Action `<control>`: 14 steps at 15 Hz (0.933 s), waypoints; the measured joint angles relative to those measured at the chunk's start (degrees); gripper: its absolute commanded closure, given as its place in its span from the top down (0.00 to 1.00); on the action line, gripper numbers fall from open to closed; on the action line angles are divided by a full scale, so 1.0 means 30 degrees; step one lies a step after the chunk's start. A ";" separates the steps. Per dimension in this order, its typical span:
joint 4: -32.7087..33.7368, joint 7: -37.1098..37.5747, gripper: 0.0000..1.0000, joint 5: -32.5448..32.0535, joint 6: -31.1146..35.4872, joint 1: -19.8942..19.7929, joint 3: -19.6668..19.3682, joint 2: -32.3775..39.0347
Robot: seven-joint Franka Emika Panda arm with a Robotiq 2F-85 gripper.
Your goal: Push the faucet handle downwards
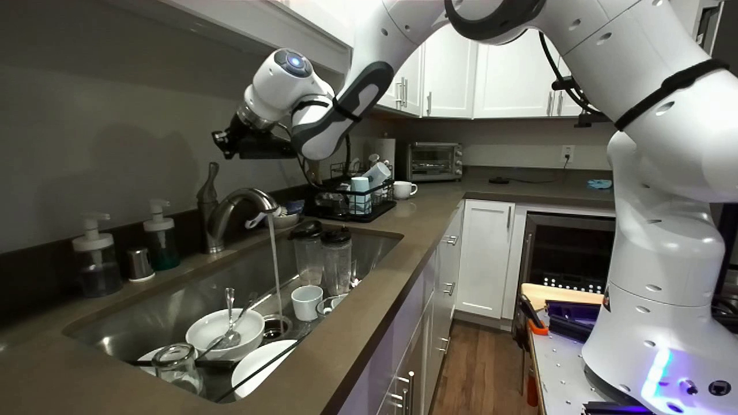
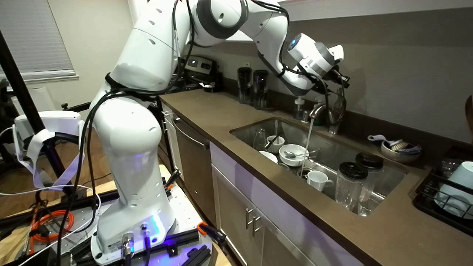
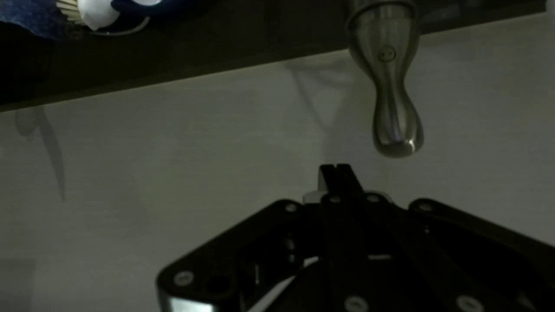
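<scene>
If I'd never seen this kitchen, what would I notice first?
Probably the big white jointed robot arm reaching over the grey steel sink, a blue light shining low on it. Next, maybe the thin clear water stream falling into that sink. Then the shut black pincer near the silvery metal faucet handle.

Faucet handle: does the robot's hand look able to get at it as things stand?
Probably yes: in the wrist view nothing shows between the shut hand and the faucet handle. The hand sits off to one side of the handle's tip, apart from it, so it may need to shift over first.
</scene>
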 measured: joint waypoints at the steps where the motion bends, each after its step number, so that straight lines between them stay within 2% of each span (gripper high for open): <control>1: 0.0187 0.0238 0.04 0.0000 0.0050 0.0234 -0.0343 0.0039; 3: 0.0537 0.0633 0.04 0.0018 0.0075 0.0556 -0.0761 0.0192; 9: 0.0831 0.0699 0.04 0.0345 0.0099 0.0580 -0.0475 0.0771; 14: 0.1913 0.0793 0.04 0.0378 0.0282 0.0580 -0.0542 0.1580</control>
